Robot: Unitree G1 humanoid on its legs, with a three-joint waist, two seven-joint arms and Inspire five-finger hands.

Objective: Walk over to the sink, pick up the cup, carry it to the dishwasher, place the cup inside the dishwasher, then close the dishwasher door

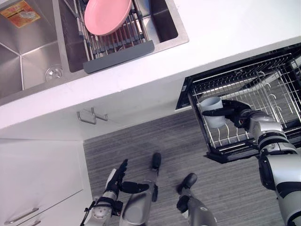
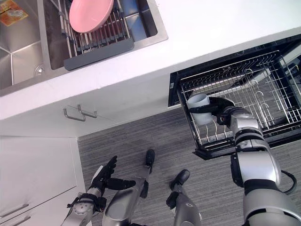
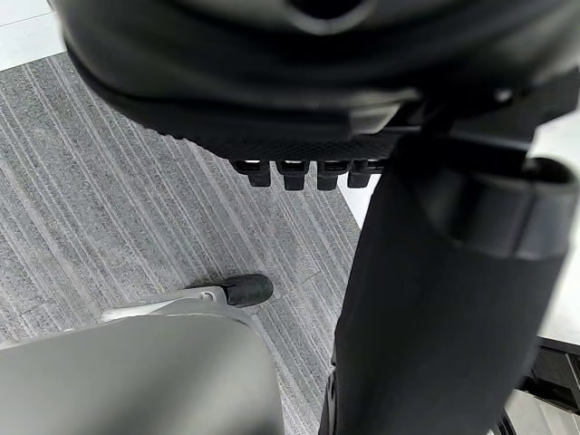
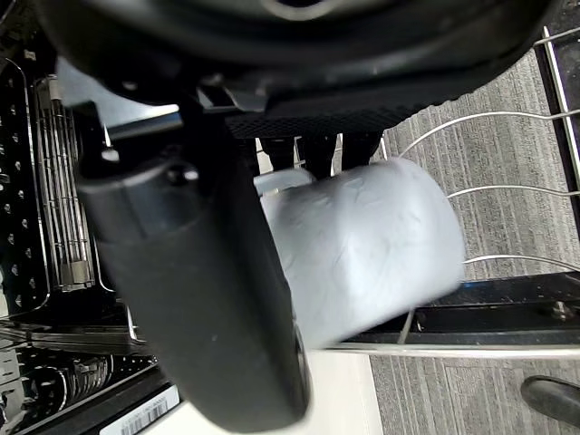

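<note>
Right hand (image 1: 239, 117) curls round smooth grey cup (image 1: 215, 121) — over wire rack (image 1: 244, 87); left hand (image 1: 115, 182) relaxed.

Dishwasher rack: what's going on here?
The robot's right hand has its fingers curled round the pale cup, holding it at a corner of the pulled-out dishwasher rack; it has not let go. The left hand hangs open above the floor. A pink plate sits over the sink.
</note>
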